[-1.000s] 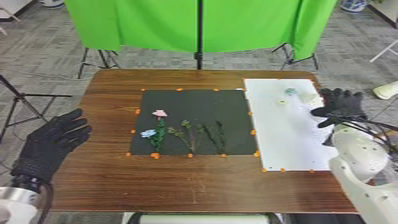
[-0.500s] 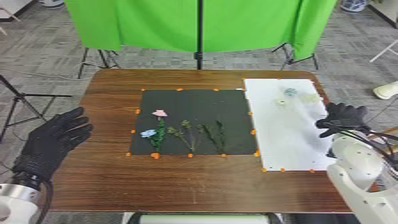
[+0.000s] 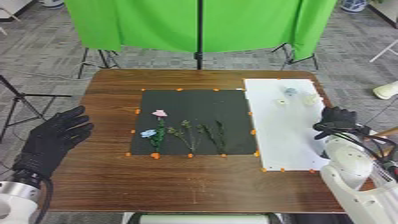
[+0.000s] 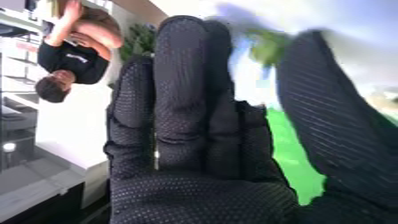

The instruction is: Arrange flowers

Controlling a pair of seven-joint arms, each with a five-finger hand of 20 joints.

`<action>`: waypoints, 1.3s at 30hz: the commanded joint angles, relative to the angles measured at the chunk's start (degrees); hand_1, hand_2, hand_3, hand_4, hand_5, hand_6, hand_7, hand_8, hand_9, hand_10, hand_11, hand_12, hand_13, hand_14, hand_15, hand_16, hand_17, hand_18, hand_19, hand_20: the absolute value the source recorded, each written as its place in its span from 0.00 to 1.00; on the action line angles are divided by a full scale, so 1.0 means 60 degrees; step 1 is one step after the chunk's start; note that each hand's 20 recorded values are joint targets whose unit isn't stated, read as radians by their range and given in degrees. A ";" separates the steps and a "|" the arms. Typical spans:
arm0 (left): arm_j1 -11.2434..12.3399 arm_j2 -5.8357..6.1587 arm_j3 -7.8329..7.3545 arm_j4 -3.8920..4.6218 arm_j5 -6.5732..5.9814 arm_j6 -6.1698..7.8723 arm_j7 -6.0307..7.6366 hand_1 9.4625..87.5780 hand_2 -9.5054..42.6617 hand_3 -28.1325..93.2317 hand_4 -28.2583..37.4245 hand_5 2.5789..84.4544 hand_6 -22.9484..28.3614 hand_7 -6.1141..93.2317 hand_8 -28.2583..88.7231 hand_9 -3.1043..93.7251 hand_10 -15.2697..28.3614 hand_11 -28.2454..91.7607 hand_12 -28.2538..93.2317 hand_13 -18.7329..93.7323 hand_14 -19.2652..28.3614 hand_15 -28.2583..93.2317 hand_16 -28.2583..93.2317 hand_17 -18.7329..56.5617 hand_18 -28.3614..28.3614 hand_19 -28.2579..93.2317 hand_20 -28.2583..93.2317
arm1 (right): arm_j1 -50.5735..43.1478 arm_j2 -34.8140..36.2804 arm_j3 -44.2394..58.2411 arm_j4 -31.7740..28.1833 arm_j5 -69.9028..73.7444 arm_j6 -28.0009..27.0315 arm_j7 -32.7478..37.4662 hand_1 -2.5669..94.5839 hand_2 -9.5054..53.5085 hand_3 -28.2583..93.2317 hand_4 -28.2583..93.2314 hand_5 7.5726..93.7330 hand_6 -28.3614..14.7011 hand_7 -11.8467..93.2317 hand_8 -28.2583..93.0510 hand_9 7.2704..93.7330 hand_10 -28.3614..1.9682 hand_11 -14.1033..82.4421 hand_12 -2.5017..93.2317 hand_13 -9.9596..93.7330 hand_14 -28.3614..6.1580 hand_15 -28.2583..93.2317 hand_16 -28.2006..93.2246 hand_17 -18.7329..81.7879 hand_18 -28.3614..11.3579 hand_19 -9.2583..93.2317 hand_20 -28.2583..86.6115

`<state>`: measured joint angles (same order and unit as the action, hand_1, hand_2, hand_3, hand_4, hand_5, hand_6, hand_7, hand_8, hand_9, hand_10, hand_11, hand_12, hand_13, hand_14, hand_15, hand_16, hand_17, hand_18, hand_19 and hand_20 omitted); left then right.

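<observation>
On the black mat (image 3: 191, 100) in the head view lie a pink flower (image 3: 160, 113), a blue flower (image 3: 148, 133) with a green leafy stem, and thin green sprigs (image 3: 189, 136). A pale blue flower (image 3: 290, 92), a small pale yellow flower (image 3: 282, 101) and a whitish flower (image 3: 312, 99) rest on the white board (image 3: 289, 135). My right hand (image 3: 338, 119) is at the board's right edge, nearer than those flowers. In the right wrist view the right hand (image 4: 191, 120) is closing, fingers together, thumb apart. My left hand (image 3: 55, 137) stands open left of the mat.
Orange markers (image 3: 155, 156) line the edges of mat and board on the brown table (image 3: 204, 185). A green cloth (image 3: 160, 25) hangs from a stand behind the table.
The right hand has moved back toward the near side along the board's right edge, away from the whitish flower. The left hand has barely moved.
</observation>
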<state>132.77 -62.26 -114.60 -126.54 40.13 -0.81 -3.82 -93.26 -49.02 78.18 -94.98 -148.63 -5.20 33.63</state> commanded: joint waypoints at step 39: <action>-0.0113 0.0103 0.0262 0.0050 -0.0019 0.0152 -0.0160 0.21 0.24 0.82 0.00 0.40 0.53 0.31 0.13 0.33 0.65 0.52 0.35 0.36 0.71 0.65 0.19 0.14 0.87 0.65 0.28 | 0.5355 -0.4134 -0.6311 0.1671 -0.2390 0.0403 -0.6238 0.49 0.00 0.95 0.00 0.80 0.68 0.53 0.13 0.98 0.85 0.35 0.46 0.89 0.77 0.70 0.47 0.51 0.28 0.87 0.58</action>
<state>132.01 -61.76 -113.24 -126.71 40.11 -0.03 -3.92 -60.05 -72.91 41.82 -85.46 -159.42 -0.78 -2.21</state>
